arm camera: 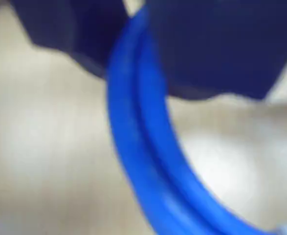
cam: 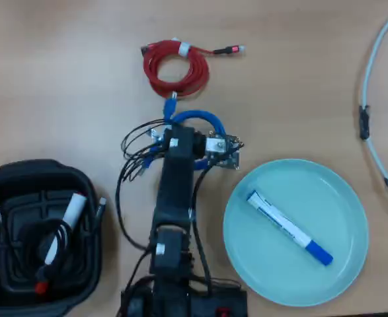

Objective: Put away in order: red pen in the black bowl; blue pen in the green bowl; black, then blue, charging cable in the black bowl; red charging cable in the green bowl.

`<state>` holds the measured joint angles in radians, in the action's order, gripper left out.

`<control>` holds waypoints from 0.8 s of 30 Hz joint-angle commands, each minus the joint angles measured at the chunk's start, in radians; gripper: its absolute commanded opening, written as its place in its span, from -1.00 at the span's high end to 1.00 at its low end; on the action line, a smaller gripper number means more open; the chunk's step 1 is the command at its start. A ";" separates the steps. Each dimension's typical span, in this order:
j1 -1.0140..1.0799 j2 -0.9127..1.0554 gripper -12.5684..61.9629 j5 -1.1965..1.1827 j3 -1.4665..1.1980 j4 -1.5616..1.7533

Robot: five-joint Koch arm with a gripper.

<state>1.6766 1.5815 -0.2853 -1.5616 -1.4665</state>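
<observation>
overhead view: red charging cable (cam: pixel 175 66) just beyond blue cable (cam: pixel 197 118).

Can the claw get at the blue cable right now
Yes, it already has it. The arm is stretched right over the blue cable, and the wrist view shows its loop held in the claw.

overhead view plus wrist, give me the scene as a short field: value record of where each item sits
black bowl: holds the red pen and a black cable
green bowl: holds the blue pen
red charging cable: coiled on the table, apart from both bowls
blue cable: coil under the arm's head, held off the table in the jaws
gripper: dark blurred jaws around the blue loop, holding it
</observation>
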 commanded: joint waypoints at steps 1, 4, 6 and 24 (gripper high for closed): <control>-0.026 0.146 0.84 -0.014 0.063 -0.002; -0.091 0.232 0.84 -0.014 0.084 -0.002; -0.135 0.268 0.84 -0.014 0.098 0.000; -0.799 0.342 0.83 -0.032 0.189 0.189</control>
<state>0.9296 1.8745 -0.2884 -1.5631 -1.4496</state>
